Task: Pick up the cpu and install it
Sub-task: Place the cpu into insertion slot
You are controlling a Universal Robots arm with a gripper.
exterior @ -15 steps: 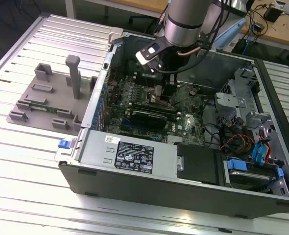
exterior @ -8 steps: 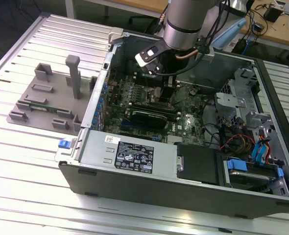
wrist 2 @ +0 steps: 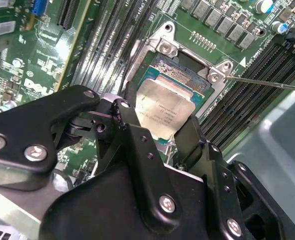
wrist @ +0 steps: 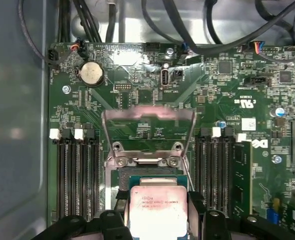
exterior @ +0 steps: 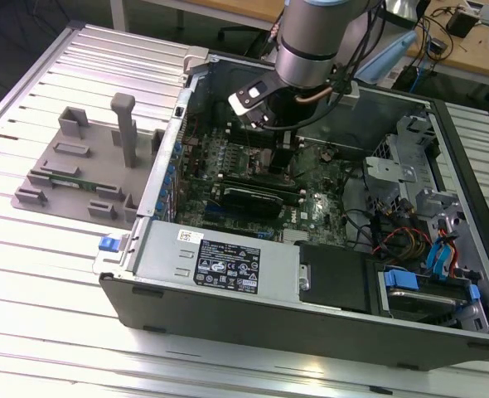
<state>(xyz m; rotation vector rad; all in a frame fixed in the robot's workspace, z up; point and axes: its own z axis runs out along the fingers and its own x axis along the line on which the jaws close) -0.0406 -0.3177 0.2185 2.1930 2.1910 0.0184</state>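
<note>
An electronics workshop or lab. An opened computer case (exterior: 228,265) lies on a metal worktop (exterior: 45,282) (grey fixture (exterior: 87,170) beside it), with a cabled bench (exterior: 481,50) at upper right of the frame.

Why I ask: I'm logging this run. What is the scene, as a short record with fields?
place: open computer case, motherboard inside
tool: down in the case, shut on two opposite edges of the cpu
cpu: metal top up, over the socket
load plate: raised open
seated: cannot tell
</note>
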